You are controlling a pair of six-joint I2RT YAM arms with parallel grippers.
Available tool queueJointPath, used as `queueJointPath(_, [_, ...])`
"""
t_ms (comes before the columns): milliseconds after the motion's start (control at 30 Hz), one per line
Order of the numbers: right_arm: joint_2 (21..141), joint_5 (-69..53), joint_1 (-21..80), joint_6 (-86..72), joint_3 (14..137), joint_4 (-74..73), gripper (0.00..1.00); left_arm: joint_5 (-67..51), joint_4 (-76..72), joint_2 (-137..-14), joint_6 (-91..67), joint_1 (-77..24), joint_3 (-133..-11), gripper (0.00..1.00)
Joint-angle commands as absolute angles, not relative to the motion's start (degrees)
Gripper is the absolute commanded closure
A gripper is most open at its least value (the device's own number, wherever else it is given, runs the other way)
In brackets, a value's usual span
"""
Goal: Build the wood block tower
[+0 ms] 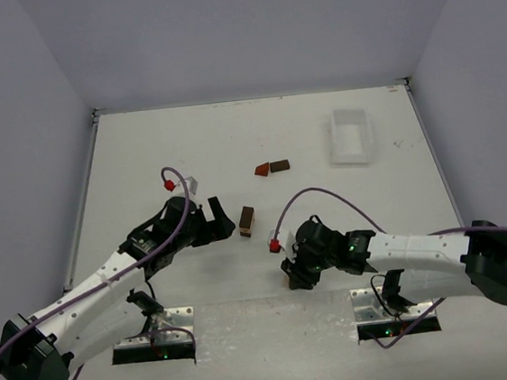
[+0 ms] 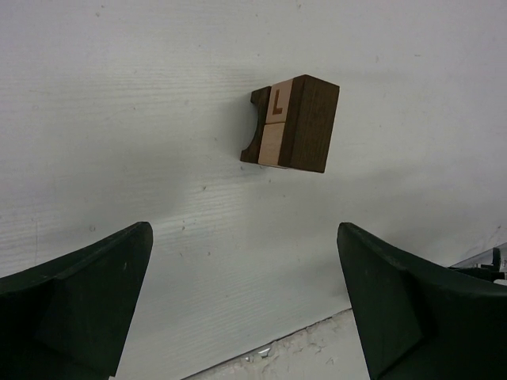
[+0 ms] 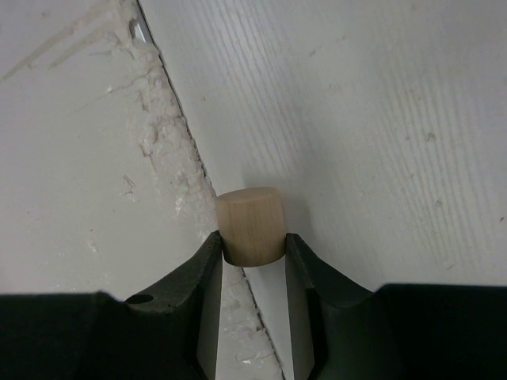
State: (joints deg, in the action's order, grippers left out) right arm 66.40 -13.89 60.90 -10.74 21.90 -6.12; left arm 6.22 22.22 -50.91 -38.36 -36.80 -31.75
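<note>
Your right gripper (image 3: 251,252) has a pale wooden cylinder (image 3: 250,220) pinched between its dark fingers (image 3: 204,265), one pressing on each side, and you can see its flat end. Beneath it, the white table (image 3: 356,119) meets a rougher, crumbly strip (image 3: 79,142) along a slanting seam (image 3: 170,103).

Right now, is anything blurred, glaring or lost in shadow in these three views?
Top external: soft even light, no glare, faint shadows. Left wrist: the dark-brown and tan wooden block stack is sharp, barely shadowed. Right wrist: the light tan wooden cylinder is crisp; the right gripper's black fingers gripping it lose detail.
</note>
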Motion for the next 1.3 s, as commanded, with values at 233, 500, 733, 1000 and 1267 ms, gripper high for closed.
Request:
queueJointPath(233, [60.68, -8.62, 61.20, -6.92, 18.80, 19.35, 1.00, -20.58, 6.72, -48.35, -32.51, -37.30, -29.09, 0.00])
queueJointPath(500, [61.31, -10.46, 61.26, -3.17, 17.98, 33.92, 1.00, -30.87, 2.17, -52.79, -31.82, -37.35, -28.51, 0.08])
queueJointPath(733, [62.87, -10.46, 61.26, -2.07, 18.38, 38.86, 1.00, -30.50, 1.67, -52.07, -31.90, -37.35, -27.86, 0.29])
queueJointPath(1000, [64.01, -8.94, 61.26, -1.93, 18.85, 40.12, 0.99, -30.89, 1.54, -52.08, -31.90, -37.35, -27.69, 0.40])
queueJointPath(1267, [65.29, -6.81, 61.26, -1.90, 18.88, 41.71, 0.98, -31.43, 1.37, -51.89, -31.99, -37.41, -27.51, 0.56])
